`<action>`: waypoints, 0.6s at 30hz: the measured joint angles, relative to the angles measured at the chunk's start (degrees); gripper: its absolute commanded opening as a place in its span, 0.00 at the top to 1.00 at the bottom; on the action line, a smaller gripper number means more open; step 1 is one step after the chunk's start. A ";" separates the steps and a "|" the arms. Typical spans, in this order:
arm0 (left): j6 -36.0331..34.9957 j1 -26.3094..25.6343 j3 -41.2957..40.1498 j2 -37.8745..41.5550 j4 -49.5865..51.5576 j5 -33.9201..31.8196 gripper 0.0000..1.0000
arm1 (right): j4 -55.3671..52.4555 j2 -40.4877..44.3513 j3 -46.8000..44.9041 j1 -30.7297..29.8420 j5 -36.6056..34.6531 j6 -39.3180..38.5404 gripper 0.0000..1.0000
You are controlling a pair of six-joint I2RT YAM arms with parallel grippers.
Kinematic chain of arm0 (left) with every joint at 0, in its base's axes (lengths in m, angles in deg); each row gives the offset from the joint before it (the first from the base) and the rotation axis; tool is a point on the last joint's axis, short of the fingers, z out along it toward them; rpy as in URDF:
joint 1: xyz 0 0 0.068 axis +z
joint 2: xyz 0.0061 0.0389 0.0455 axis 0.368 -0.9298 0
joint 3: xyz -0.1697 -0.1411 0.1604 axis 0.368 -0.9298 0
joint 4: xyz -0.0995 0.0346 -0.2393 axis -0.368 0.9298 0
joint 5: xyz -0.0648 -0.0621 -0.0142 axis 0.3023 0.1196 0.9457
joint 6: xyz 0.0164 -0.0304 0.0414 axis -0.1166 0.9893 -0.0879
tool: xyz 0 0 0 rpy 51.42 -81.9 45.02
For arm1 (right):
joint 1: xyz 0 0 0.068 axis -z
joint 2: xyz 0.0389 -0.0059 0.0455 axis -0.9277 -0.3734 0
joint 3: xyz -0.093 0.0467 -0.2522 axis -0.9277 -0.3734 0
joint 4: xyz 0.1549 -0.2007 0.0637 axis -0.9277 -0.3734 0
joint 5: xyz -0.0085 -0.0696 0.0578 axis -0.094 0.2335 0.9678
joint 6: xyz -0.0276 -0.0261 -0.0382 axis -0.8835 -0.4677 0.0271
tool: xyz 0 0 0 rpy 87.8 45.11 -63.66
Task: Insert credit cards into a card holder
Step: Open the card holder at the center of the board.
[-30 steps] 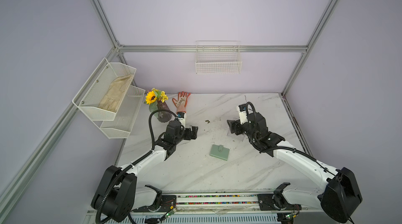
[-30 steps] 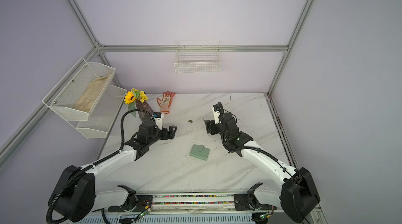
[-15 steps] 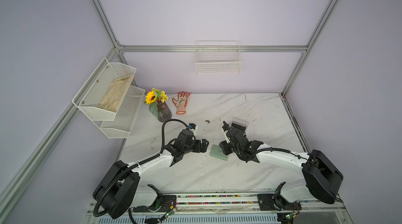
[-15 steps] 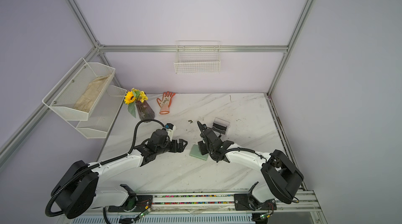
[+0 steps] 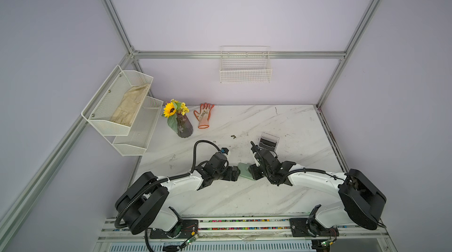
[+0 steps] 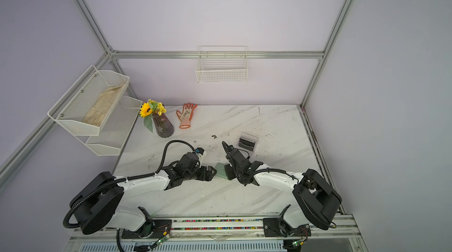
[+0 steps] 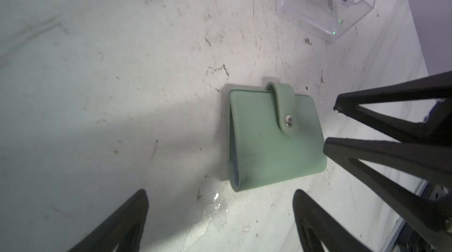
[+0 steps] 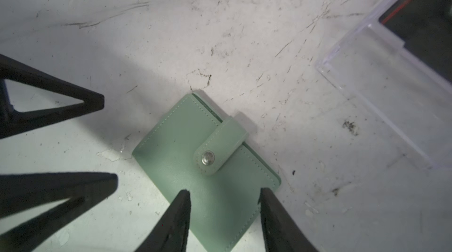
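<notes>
Two grippers low at one target. The card holder (image 7: pixel 269 140) lies flat on the table (image 5: pixel 281 121), about midway between the left and right edges and nearer the front edge. It is closed, with the snap tab (image 8: pixel 220 145) fastened and facing up.

My left gripper (image 7: pixel 220 192): jaws spread wide, empty, just short of the holder. My right gripper (image 8: pixel 225 191): jaws apart but narrower, tips over the holder's opposite end. One tip looks to touch the cover. Nothing is clamped.

Step in hand, as I judge it: getting the holder open. No card goes in while the snap is done up. The next move calls for one gripper to pin the cover and the other to work a fingertip under the tab and peel it off. The tab is small and flat, so a shallow approach. The holder looks light and may skate on the marble.

The credit cards (image 5: pixel 267 144) stand dark inside the clear box (image 7: pixel 318 11), behind the holder toward the right edge. How many there are, I cannot tell. The box sits near my right wrist, so a careless swing could knock it.

The flower vase (image 5: pixel 182 126) and orange glove (image 5: pixel 204 116) are by the back left corner, well apart and out of the way.
</notes>
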 measured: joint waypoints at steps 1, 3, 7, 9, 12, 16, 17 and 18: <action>-0.07 -0.52 0.00 -0.42 0.02 0.15 0.17 | -0.20 -0.02 -0.04 0.00 0.28 0.28 0.51; -0.26 -0.92 0.00 -0.72 -0.04 0.31 0.23 | -0.28 -0.02 -0.35 0.00 0.66 0.87 0.52; -1.29 -0.96 0.20 -2.49 -1.68 0.50 0.35 | -0.28 0.00 -2.12 0.00 1.05 2.51 0.56; -1.53 -0.96 0.79 -3.78 -2.51 0.50 0.40 | -0.31 0.00 -3.06 0.00 1.29 3.26 0.60; -1.68 -0.96 2.23 -5.81 -3.10 0.44 0.53 | -0.22 0.00 -4.13 -0.02 1.73 4.39 0.66; -2.29 -0.96 3.69 -7.74 -3.02 0.15 0.70 | 0.02 -0.35 -4.52 -0.02 2.56 5.38 0.71; -2.36 -0.96 4.04 -8.17 -2.91 0.13 0.73 | 0.20 -0.63 -4.52 0.00 2.69 5.55 0.71; -2.62 -0.96 4.48 -8.70 -2.80 0.13 0.76 | 0.42 -1.18 -4.50 0.00 2.86 5.70 0.72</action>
